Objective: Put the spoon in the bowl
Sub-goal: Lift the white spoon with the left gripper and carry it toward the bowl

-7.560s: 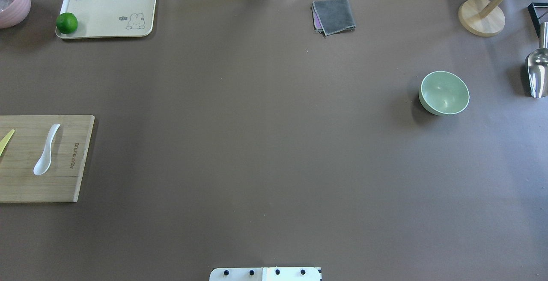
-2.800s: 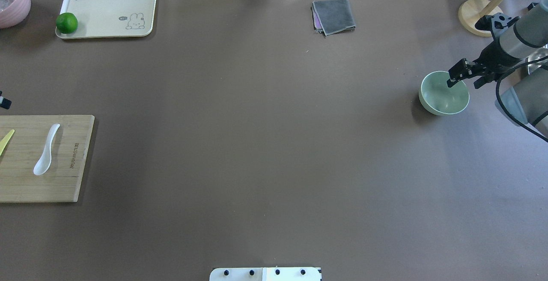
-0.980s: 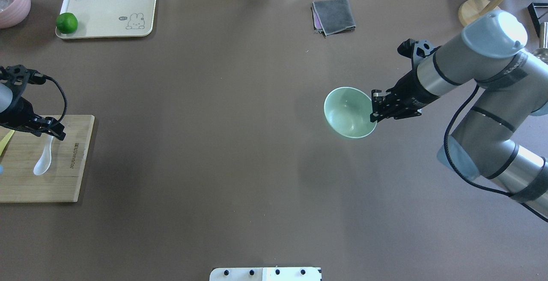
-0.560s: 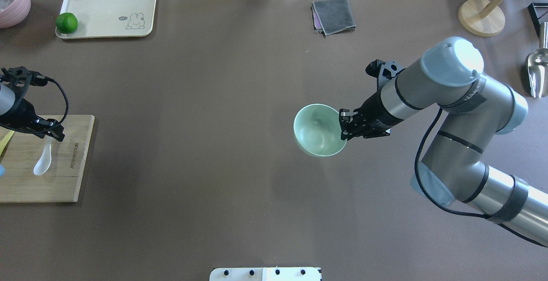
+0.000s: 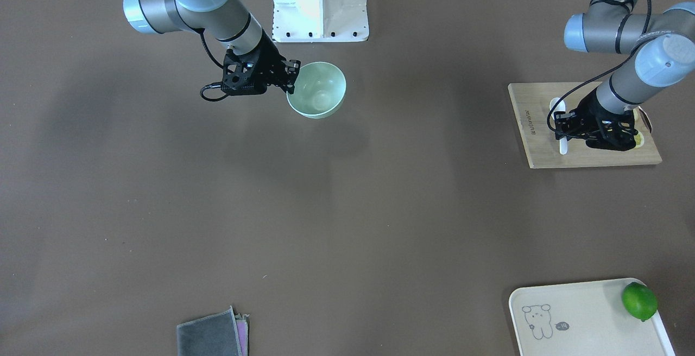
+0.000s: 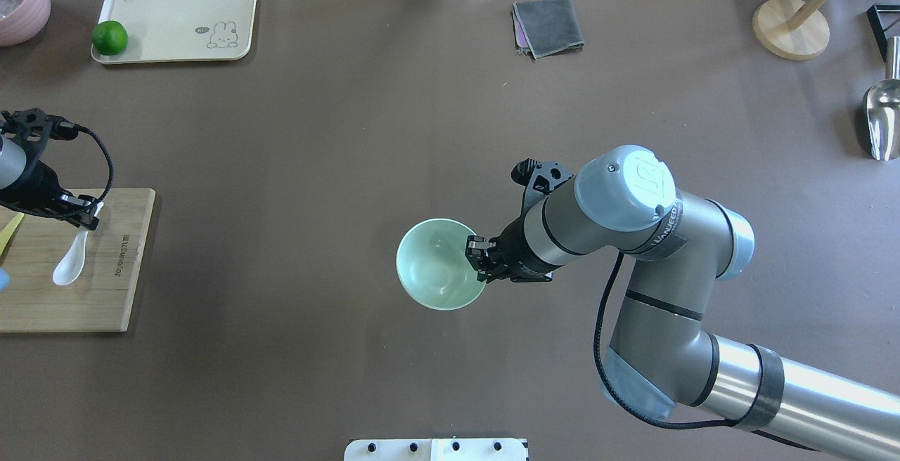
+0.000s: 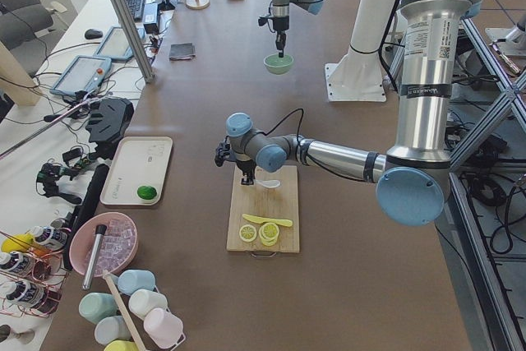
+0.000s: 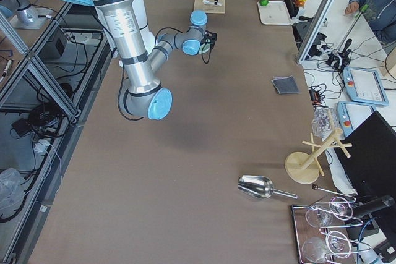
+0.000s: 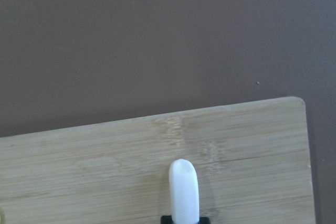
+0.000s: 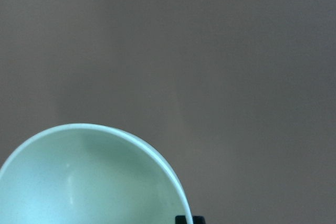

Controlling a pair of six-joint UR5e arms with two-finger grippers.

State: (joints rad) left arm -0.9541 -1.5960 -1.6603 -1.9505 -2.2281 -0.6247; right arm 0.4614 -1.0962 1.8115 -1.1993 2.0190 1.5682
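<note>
The pale mint-green bowl (image 6: 436,268) hangs near the table's middle, toward the robot's side. My right gripper (image 6: 479,258) is shut on its rim. In the front view the bowl (image 5: 320,93) casts a shadow apart from itself, so it is off the table. The right wrist view shows its rim (image 10: 126,140). The white spoon (image 6: 68,270) lies on the wooden cutting board (image 6: 112,299) at the left edge. My left gripper (image 6: 86,216) is shut on its handle. The handle's end (image 9: 184,187) sticks out between the fingers.
A yellow knife (image 6: 8,230) and lemon slices (image 7: 260,233) lie on the board. A cream tray (image 6: 183,4) with a lime (image 6: 110,37) and a pink bowl (image 6: 21,4) are far left. A grey cloth (image 6: 548,25) is at the far edge near the middle; a wooden stand (image 6: 791,29) and metal scoop (image 6: 882,117) are far right.
My right arm has carried the bowl from the right side leftward and nearer the robot, to the middle. My left gripper has come down and closed on the spoon's handle; the spoon has shifted slightly.
</note>
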